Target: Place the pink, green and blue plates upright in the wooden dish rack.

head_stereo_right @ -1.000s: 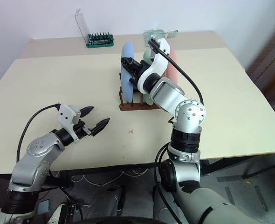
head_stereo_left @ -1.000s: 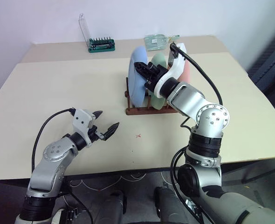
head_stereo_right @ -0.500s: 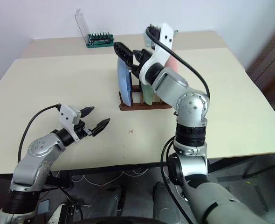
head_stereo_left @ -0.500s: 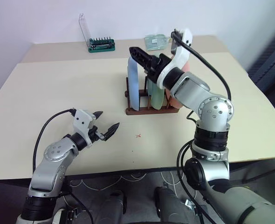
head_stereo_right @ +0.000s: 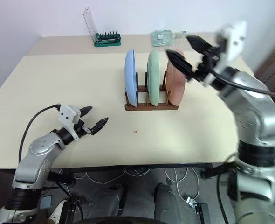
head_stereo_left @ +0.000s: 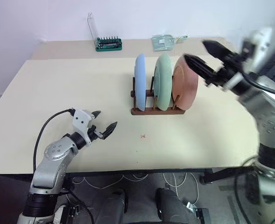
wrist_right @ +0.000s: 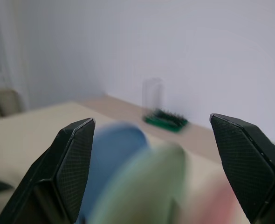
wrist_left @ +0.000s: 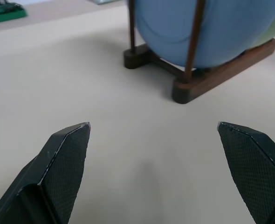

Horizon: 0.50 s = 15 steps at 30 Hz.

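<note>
Seeing both grippers, left gripper [head_stereo_left: 105,120] and right gripper [head_stereo_left: 204,54], gaping empty; I judge racked plates rigid, slick, best pinched by the rim: blue plate [head_stereo_left: 140,81], green plate [head_stereo_left: 163,80], pink plate [head_stereo_left: 184,81] in the wooden dish rack [head_stereo_left: 157,110].

three plates [head_stereo_left: 162,84], one rack [head_stereo_left: 157,111], two tools [head_stereo_left: 104,122]

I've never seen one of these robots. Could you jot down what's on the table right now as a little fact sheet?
table: beige tabletop
rack: small dark wooden dish rack
plates: blue plate, green plate and pink plate, all upright in the rack
left pincer: left pincer open, empty, low over the table
right pincer: right pincer open, empty, raised beside the pink plate
far edge: green tray of screwdriver bits, clear packet
</note>
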### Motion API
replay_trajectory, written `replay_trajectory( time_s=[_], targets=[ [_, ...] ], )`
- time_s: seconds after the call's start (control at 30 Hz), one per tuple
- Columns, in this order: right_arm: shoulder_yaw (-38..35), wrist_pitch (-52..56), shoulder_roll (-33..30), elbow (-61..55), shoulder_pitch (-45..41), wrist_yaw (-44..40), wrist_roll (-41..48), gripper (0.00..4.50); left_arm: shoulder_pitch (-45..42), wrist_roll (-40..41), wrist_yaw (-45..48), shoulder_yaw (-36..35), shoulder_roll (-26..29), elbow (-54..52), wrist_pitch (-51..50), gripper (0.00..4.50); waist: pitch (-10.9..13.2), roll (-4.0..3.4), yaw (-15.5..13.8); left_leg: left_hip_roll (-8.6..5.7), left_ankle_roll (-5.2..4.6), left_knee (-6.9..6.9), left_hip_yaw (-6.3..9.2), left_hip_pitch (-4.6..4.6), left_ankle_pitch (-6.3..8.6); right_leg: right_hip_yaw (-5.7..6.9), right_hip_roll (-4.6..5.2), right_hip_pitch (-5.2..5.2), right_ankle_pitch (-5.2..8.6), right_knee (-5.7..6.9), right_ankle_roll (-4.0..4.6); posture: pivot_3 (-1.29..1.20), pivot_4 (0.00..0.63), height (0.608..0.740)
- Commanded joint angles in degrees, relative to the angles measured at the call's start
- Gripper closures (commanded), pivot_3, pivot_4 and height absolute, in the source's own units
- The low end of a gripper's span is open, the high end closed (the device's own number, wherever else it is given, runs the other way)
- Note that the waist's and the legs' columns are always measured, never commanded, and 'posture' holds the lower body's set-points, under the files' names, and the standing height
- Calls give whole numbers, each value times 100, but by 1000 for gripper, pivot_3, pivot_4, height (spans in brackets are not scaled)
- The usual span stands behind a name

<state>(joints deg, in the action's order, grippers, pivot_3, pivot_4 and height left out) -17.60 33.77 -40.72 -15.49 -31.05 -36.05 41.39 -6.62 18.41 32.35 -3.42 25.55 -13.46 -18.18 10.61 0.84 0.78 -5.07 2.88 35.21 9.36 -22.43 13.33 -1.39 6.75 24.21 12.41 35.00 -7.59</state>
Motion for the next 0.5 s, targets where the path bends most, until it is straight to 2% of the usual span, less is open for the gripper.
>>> replay_trajectory(
  time_s=[0.03, 0.17, 0.33, 0.5],
  targets=[
    [-654, -191, -398, -64, 737, -665, 100, 505, -158, -72, 65, 13, -8, 67, 220, 0, -1, -2, 14, 3, -1, -2, -3, 3, 0, -1, -1, 0, 0, 2, 0, 0, 150, 740],
    [-510, -515, -517, 95, 1753, -833, -521, 505, -357, -189, 88, 21, 15, 417, 360, 0, -3, -5, 3, 6, -2, 1, -9, 5, 1, -4, -3, -1, 1, 4, 1, 0, 150, 740],
    [-79, -976, -342, 580, 2049, -729, -1217, 505, -380, -354, 103, -59, 116, 714, 536, 0, -2, -5, -9, 5, -2, 4, -19, 7, 1, -12, -1, 1, 0, 5, 0, 0, 150, 740],
    [139, -1381, -110, 898, 2153, -750, -1524, 505, -324, -439, 71, -135, 164, 924, 662, 0, -1, -4, -20, 3, -1, 6, -17, 3, 1, -12, 2, 1, 0, 2, -1, 0, 150, 740]
  ],
)
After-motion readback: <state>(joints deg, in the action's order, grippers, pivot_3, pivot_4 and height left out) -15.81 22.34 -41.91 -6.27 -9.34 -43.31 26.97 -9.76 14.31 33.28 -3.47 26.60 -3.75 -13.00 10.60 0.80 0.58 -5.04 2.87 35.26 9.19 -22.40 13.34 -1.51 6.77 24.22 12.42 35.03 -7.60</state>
